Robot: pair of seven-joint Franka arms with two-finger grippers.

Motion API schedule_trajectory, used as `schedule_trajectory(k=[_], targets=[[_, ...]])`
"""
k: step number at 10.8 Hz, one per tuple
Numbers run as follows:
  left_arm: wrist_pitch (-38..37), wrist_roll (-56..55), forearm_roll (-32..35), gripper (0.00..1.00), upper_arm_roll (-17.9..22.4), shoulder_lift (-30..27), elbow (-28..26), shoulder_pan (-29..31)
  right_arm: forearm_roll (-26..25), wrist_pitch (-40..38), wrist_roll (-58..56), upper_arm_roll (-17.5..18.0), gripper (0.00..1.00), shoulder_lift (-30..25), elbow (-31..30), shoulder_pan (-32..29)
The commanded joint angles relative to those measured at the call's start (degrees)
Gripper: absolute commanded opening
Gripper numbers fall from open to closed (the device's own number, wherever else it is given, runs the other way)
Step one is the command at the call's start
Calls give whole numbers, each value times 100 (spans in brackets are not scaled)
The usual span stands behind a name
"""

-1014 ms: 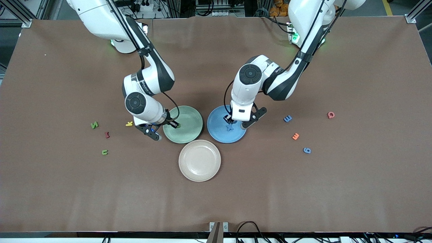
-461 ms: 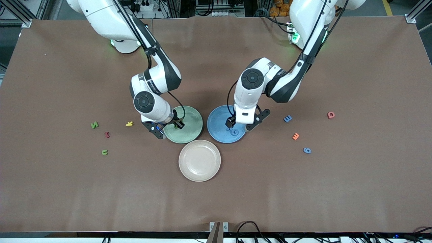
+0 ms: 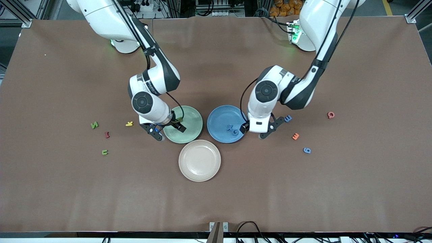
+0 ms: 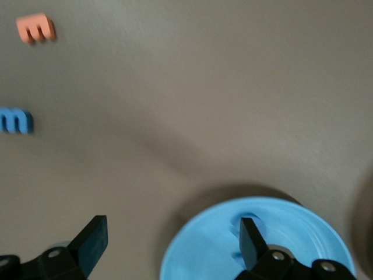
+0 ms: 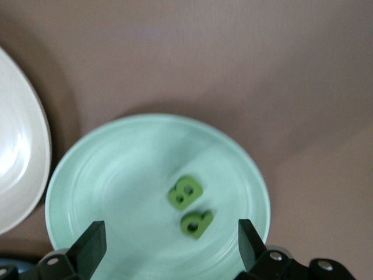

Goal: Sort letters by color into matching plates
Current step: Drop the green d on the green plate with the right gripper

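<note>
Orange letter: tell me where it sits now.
The orange letter lies on the table toward the left arm's end, between the blue M-shaped letter and the blue 6-shaped piece.

Probably a lab: aluminium framing, cables

Two plates sit side by side mid-table: the first plate toward the right arm's end, the second plate toward the left arm's. Each has a pair of letters in it. A third plate lies nearer the camera, between them. The right gripper hangs over the first plate's rim, and the left gripper hangs over the second's. Loose letters lie scattered toward both ends of the table.
</note>
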Motion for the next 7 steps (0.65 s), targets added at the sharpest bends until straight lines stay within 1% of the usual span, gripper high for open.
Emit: schedule_trajectory(k=[1,3,4,5,6,7], targets=[[-303,841,143,100,-27,-33,83,464,-143,-105,-1166,-330,100,-138,5,-359],[-303,1430,169,100,-27,20,100,859,-239,-105,-1870,-481,100,-138,22,-718],[-303,1607,187,100,-27,29,100,1096,-448,-105,-2247,-481,100,-138,22,-981],[-294,1687,179,100,-27,81,118,1281,-546,-96,-2530,-481,100,-138,22,-1236],[-294,1505,161,100,-19,134,127,1457,-591,-96,-2767,-481,100,-138,22,-1404],[-294,1399,161,100,103,126,127,1632,-609,-87,-3005,-481,100,-130,22,-1562]])
